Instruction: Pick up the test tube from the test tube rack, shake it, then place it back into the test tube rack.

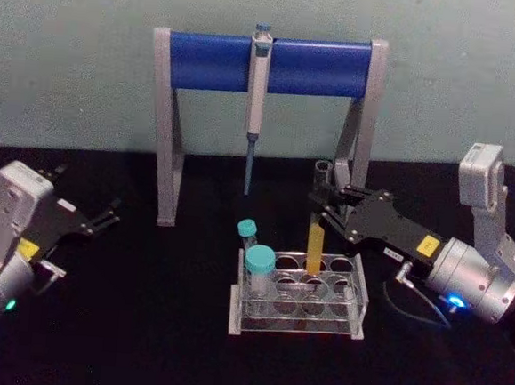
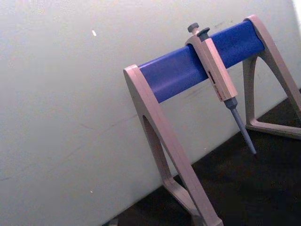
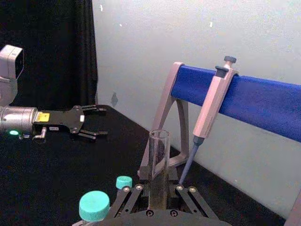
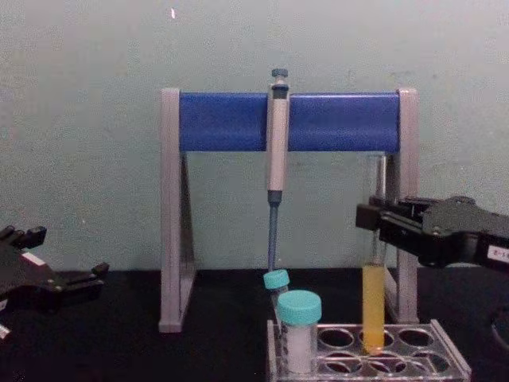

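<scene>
Above the test tube rack (image 1: 293, 326), the right end effector (image 1: 320, 203) is clamped on the upright test tube (image 1: 315, 247); the left end effector (image 1: 106, 217) rests with fingers apart.

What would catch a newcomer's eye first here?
A tall test tube of yellow liquid is held just above the clear test tube rack at table centre, gripped around its upper part by the right gripper. Behind looms a blue-barred stand with a grey pipette. The left gripper rests open, far left.
</scene>
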